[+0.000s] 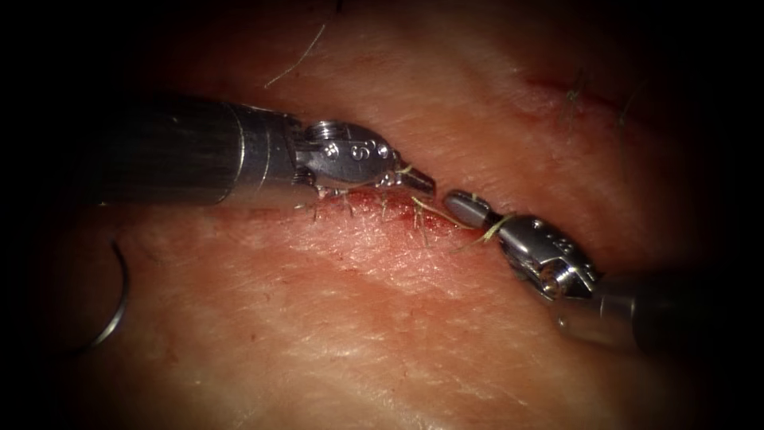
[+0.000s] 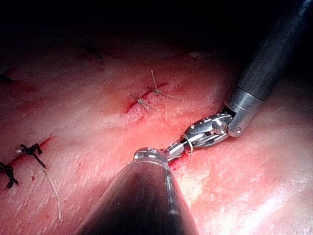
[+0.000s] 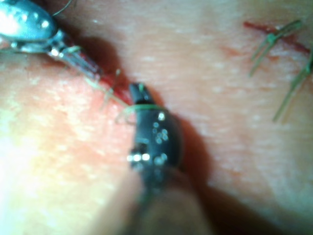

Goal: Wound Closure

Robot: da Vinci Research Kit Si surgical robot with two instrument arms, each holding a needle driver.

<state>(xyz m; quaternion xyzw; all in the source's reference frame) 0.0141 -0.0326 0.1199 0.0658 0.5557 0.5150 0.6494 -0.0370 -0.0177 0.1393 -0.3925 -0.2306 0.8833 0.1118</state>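
Note:
The cut point(image 1: 382, 209) runs across the tissue point(image 1: 358, 318), red and wet, with short thread ends standing along it. My left tool point(image 1: 418, 181) comes in from the left with its jaws shut on the pale thread point(image 1: 434, 213) just above the cut. My right tool point(image 1: 465, 209) faces it tip to tip, shut on the thread, with a loop of thread point(image 1: 493, 231) wound around its jaws; the loop point(image 3: 146, 105) also shows in the right wrist view. The curved needle point(image 1: 119, 295) lies free on the tissue far left, held by neither tool.
Other stitched cuts sit nearby: one with pale thread ends point(image 2: 146, 100), one with dark knots point(image 2: 29, 152), and one at the upper right point(image 1: 573, 91). A loose thread end point(image 1: 298, 60) lies on the tissue above the left shaft point(image 1: 183, 151).

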